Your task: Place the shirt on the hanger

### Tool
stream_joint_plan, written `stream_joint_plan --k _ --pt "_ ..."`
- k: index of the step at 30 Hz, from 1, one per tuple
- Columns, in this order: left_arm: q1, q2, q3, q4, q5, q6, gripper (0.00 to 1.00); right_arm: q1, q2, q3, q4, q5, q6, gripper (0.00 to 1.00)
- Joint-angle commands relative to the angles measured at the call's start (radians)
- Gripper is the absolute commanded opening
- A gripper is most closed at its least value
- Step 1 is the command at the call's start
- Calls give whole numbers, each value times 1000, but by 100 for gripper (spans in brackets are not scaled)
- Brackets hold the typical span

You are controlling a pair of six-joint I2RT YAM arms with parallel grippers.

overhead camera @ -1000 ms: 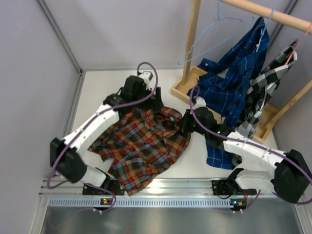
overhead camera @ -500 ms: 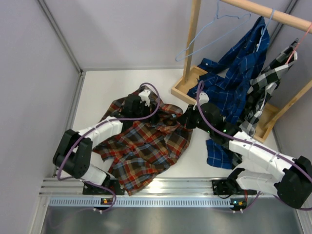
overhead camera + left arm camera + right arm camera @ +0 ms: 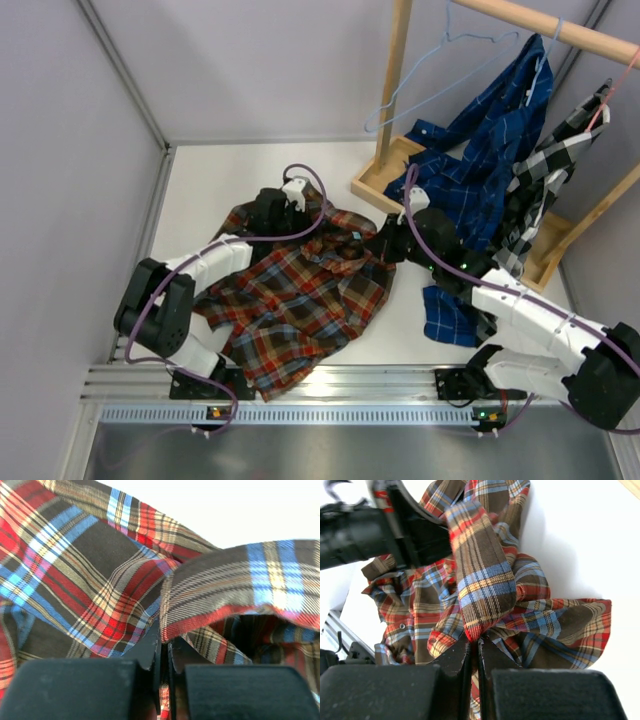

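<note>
Shirt (image 3: 300, 300) edge sits pinched by left gripper (image 3: 162, 652) and right gripper (image 3: 474, 641).

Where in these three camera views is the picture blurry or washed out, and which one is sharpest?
Top external view: sharp throughout, even light, no glare on the plaid shirt. Left wrist view: weave crisp, left gripper a dark blur, table blown out white. Right wrist view: pinched fold sharp, right gripper blurred, table glaring white.
</note>
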Motion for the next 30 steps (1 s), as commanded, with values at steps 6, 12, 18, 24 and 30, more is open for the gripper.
stream_joint_plan --k 6,12,18,24,30 --pt "-2 -165 70 -127 -58 -93 0 -20 27 155 -88 1 -83 70" --pt "-1 -186 99 -333 -86 -236 0 -22 17 467 -321 167 -146 99" --pt "-12 -263 13 -335 -31 -294 0 -33 205 872 -444 529 -126 99" --pt "-31 -306 -5 -335 21 -297 0 -100 501 1259 -443 681 -158 99" --pt "-31 -332 -20 -336 34 -274 0 -135 803 1568 -452 846 -340 95"
